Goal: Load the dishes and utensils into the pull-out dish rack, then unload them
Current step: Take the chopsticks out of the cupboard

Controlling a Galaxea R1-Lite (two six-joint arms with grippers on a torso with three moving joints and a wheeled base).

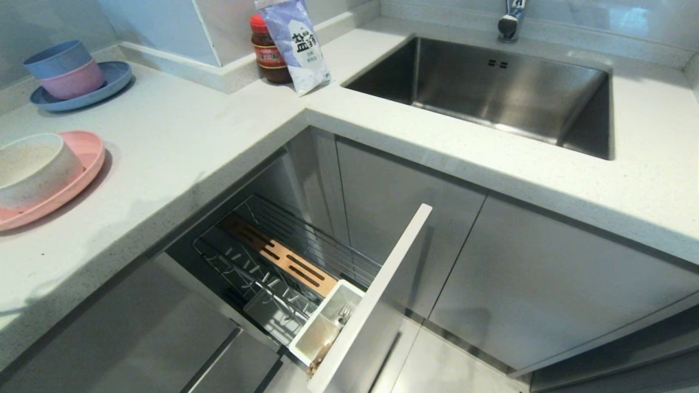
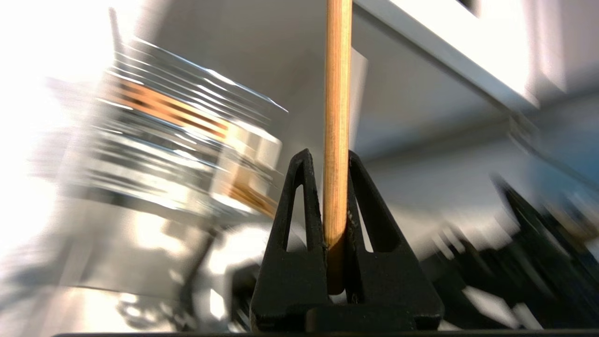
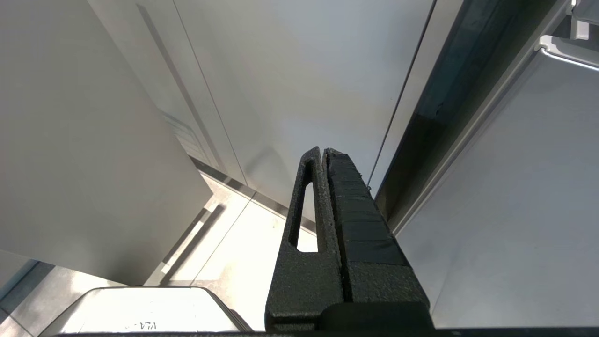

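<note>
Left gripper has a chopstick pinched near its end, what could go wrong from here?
The left gripper holds the chopstick only near one end, so the long free length could swing or slip. It might also catch on the dish rack wires or front panel. The fork in the cutlery cup could be knocked.

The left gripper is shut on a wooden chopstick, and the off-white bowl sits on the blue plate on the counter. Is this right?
Not quite. In the head view the off-white bowl sits on the pink plate, not the blue one. The left gripper is indeed shut on a wooden chopstick.
</note>
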